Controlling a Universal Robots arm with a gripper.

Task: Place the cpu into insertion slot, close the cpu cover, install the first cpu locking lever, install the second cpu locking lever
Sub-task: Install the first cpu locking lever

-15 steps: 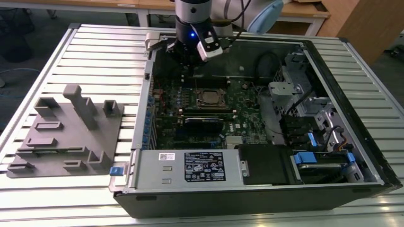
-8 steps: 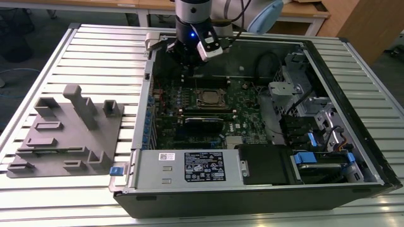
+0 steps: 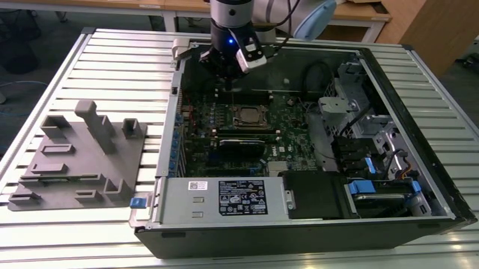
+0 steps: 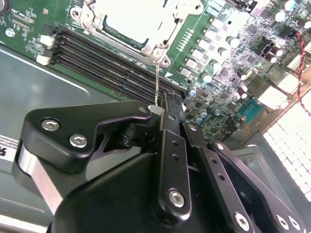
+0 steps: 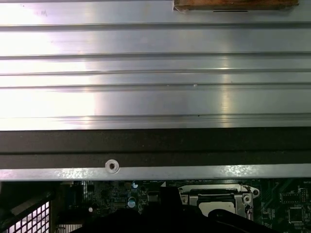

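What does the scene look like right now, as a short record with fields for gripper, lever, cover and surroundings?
gripper: over the motherboard, jaws apparently closed on the end of the locking lever
locking lever: thin wire standing up from the socket corner, not yet latched
cpu cover: lying down flat, not raised
surroundings: open computer case on a slatted metal table; grey fixture tray at the exterior view's left
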